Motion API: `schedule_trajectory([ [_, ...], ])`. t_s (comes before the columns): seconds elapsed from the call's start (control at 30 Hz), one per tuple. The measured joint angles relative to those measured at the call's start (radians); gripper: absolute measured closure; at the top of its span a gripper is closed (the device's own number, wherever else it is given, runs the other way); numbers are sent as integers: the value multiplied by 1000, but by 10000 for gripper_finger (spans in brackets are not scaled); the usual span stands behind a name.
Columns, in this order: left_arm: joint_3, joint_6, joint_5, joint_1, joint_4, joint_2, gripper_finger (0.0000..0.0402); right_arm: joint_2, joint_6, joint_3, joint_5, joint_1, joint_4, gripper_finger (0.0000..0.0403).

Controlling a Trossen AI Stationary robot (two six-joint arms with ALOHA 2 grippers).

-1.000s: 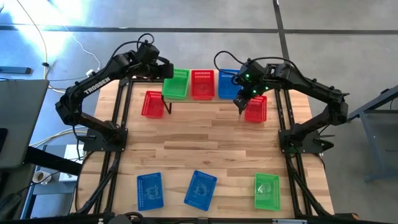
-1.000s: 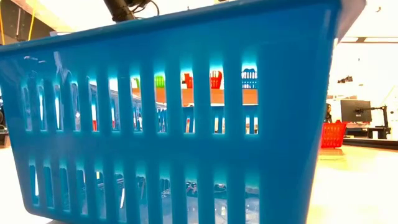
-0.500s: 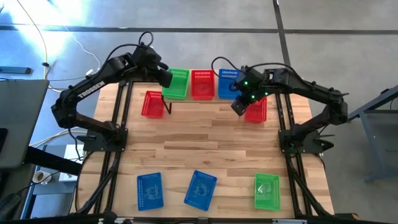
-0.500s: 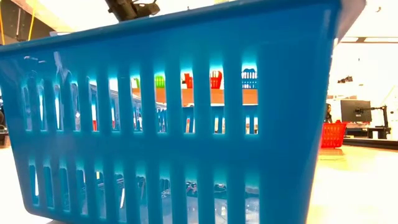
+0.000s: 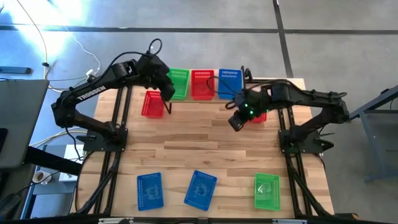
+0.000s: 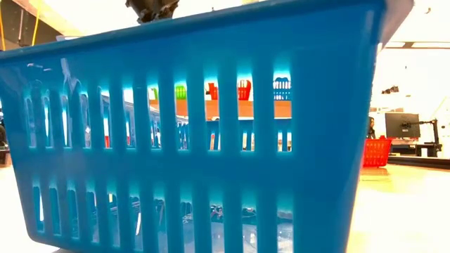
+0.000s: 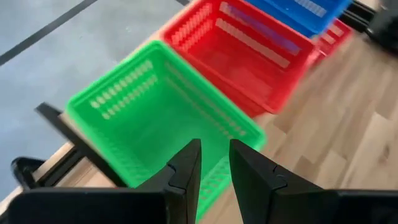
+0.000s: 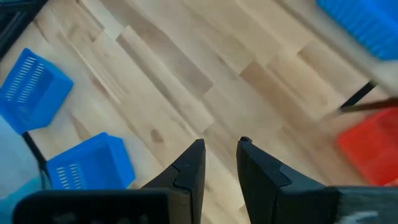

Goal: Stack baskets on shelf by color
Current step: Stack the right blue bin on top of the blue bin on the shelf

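Observation:
In the high view the shelf (image 5: pixel 211 98) stands at the table's far edge, and a green basket (image 5: pixel 178 83), a red basket (image 5: pixel 203 84) and a blue basket (image 5: pixel 229 81) sit on it side by side. One red basket (image 5: pixel 152 104) rests on the table to the shelf's left. Another red basket (image 5: pixel 259 113) lies to the right, partly under my right arm. Two blue baskets (image 5: pixel 149 190) (image 5: pixel 200 188) and a green basket (image 5: pixel 267 191) lie near the near edge. My left gripper (image 5: pixel 166 94) (image 7: pixel 214 163) hovers at the green basket's (image 7: pixel 155 118) near side, narrowly open and empty. My right gripper (image 5: pixel 235 122) (image 8: pixel 221 155) hangs over bare wood in front of the shelf, narrowly open and empty.
In the low view a blue basket (image 6: pixel 197 140) stands right at the camera and fills the picture; the shelf's baskets show through its slots. The table's middle (image 5: pixel 205 143) is bare wood. The shelf's black legs (image 8: pixel 357 98) stand near my right gripper. Arm bases flank both sides.
Both grippers have drawn back from the shelf toward the table's near edge. The left one came from the green basket's far left corner to its near side. The right one moved from beside the right red basket out over bare wood, slightly leftward. The baskets have stayed put.

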Motion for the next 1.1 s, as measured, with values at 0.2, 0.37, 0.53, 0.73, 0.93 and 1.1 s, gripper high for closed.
schedule_trajectory([
  [0.2,0,45,65,-53,-3,0,326,0,156,0,48,114,2,324],
  [0.37,0,84,144,-89,-8,0,326,8,247,0,98,203,44,324],
  [0.53,0,105,145,-132,-14,0,326,44,322,1,133,283,151,324],
  [0.73,0,122,145,-177,-27,-1,326,123,361,1,139,335,266,324],
  [0.93,0,107,134,-197,-47,-9,326,208,447,1,104,358,273,324],
  [1.1,0,84,134,-204,-47,-13,326,264,486,1,79,375,277,324],
])
